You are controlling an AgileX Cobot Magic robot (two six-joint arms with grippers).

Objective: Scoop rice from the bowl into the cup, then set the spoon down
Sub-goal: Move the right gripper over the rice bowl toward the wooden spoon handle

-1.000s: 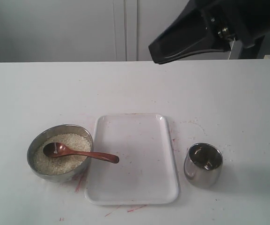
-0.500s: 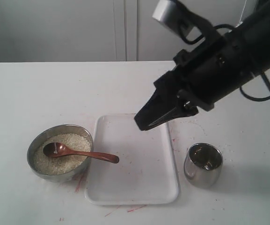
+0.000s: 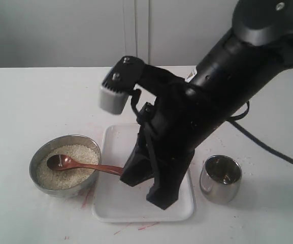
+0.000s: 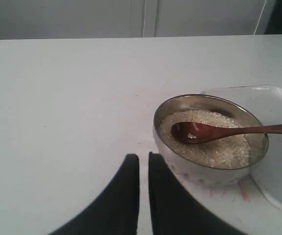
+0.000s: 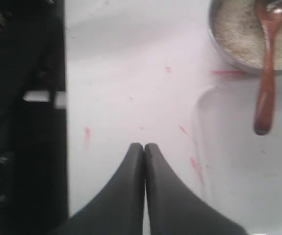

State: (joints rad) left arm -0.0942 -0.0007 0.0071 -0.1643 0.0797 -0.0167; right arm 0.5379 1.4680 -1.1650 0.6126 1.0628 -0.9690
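The steel bowl (image 3: 40,158) (image 4: 180,164) holds white rice (image 3: 75,176) (image 4: 214,152) at the table's front left. The wooden spoon (image 3: 88,165) (image 4: 214,131) (image 5: 267,83) lies with its oval end on the rice and its handle over the rim toward the tray. The shiny cup (image 3: 221,179) stands right of the tray. My right gripper (image 3: 145,187) (image 5: 144,146) hangs shut and empty well above the tray, near the handle's end. My left gripper (image 4: 143,155) is beside the bowl, fingers nearly together and holding nothing; the exterior view does not show it.
A white tray (image 3: 110,203) (image 5: 238,161) lies between bowl and cup, largely covered by my right arm (image 3: 222,86). Red marks (image 3: 88,195) stain the table near the bowl. The table's front edge (image 5: 65,122) shows in my right wrist view.
My right arm has swung down from the upper right to well above the tray, its shut gripper now near the spoon handle. Bowl, spoon and cup have not moved.
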